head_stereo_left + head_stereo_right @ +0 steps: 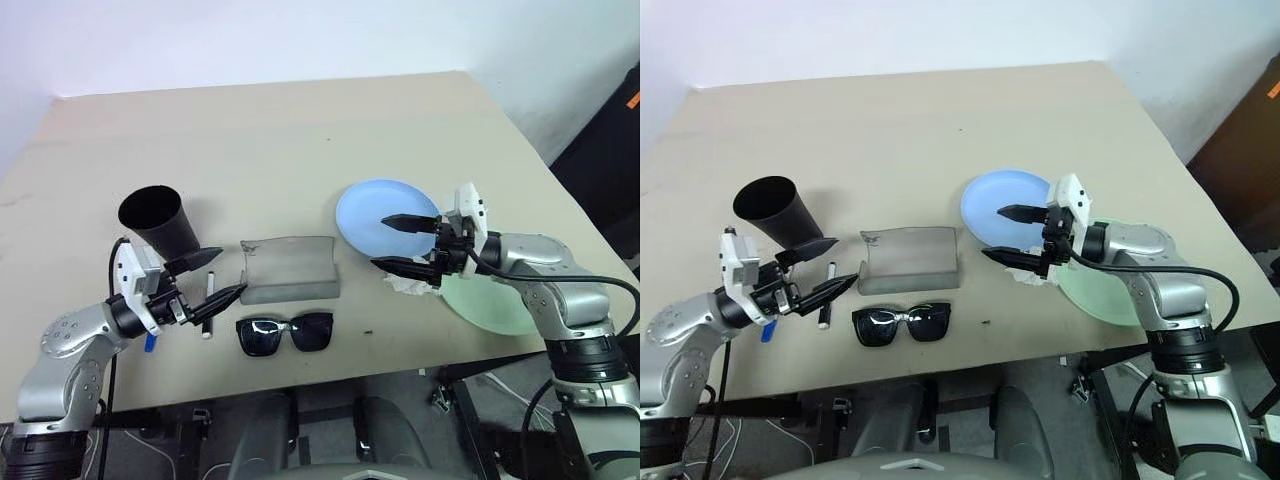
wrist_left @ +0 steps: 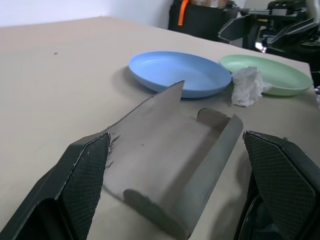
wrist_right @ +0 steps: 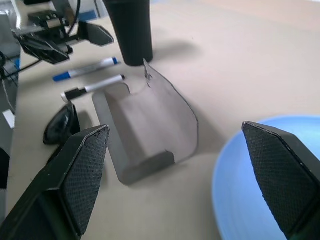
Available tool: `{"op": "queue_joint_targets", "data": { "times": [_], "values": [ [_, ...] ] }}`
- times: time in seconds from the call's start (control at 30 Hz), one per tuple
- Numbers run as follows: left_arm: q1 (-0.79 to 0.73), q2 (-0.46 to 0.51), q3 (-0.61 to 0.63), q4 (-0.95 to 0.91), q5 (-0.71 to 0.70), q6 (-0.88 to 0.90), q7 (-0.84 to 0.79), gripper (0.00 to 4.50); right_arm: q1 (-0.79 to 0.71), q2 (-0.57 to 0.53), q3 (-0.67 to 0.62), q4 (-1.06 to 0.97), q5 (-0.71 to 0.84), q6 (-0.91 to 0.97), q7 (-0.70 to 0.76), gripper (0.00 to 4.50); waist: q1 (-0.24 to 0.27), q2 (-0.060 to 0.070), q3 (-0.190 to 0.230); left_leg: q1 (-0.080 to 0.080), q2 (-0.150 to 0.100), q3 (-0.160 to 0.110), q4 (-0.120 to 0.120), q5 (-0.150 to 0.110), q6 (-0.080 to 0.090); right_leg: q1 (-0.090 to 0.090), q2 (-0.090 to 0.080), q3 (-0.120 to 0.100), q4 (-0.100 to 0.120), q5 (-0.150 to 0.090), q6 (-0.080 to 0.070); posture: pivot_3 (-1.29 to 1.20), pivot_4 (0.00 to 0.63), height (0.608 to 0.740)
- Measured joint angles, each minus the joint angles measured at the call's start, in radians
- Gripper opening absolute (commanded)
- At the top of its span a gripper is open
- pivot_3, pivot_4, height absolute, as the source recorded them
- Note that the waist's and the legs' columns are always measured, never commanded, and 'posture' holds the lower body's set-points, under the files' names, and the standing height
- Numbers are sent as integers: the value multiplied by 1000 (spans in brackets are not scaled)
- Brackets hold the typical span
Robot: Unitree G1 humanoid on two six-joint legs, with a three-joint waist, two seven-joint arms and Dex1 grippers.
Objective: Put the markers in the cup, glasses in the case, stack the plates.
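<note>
both pincers stand wide and hold nothing: the left gripper (image 1: 213, 277) hovers over the black-capped marker (image 1: 210, 307), just below the black cup (image 1: 158, 220), and the right gripper (image 1: 400, 243) hangs above the near rim of the light blue plate (image 1: 375, 212), with the crumpled white tissue (image 1: 408, 285) under it.

the markers are thin, smooth and stiff, so they look light and apt to roll; a pinch across the middle of the barrel seems safest. the blue-capped marker (image 3: 85, 69) lies beside the black-capped one, close to the cup's foot. the cup is tapered hard plastic, upright, wider at the rim, and probably easy to tip.

the grey case (image 1: 290, 267) lies open between cup and plates, its curved lid thrown back; it looks rigid and matte. the black-framed sunglasses (image 1: 285, 332) rest just in front of it, glossy and likely fragile at the lenses, so the bridge or frame edge is the better hold.

the mint green plate (image 1: 492, 305) sits near the blue one, partly under the right arm. both are shallow, smooth plastic, light, best taken at the rim.
</note>
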Motion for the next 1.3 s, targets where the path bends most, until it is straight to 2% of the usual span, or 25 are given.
{"op": "queue_joint_targets", "data": {
  "times": [0.5,0.67,0.8,1.0,1.3],
  "values": [
    [-108,-16,-78,91,27,-20,-61,4453,92,-58,-75,-57,7,-2,-61,4500,1,0,0,2,0,0,2,0,0,3,0,0,1,0,0,0,150,735],
    [-139,-42,-124,114,43,-21,-87,4453,123,-97,-141,-82,30,88,-135,4500,3,0,0,1,0,0,2,0,1,2,0,0,1,0,0,0,150,735],
    [-166,-47,-160,130,57,-21,-106,4453,131,-178,-199,-82,43,164,-165,4500,3,0,0,2,0,0,2,1,1,3,0,0,1,0,0,0,150,735],
    [-193,-64,-195,137,69,-23,-118,4453,150,-274,-247,22,-11,229,-236,4500,2,0,0,2,0,1,3,2,3,3,1,0,1,0,0,0,150,735],
    [-234,-85,-223,161,100,-61,-137,4453,167,-279,-250,202,-95,250,-330,4500,2,0,0,2,0,1,5,2,4,4,2,-1,3,0,0,0,150,735]
  ]
}}
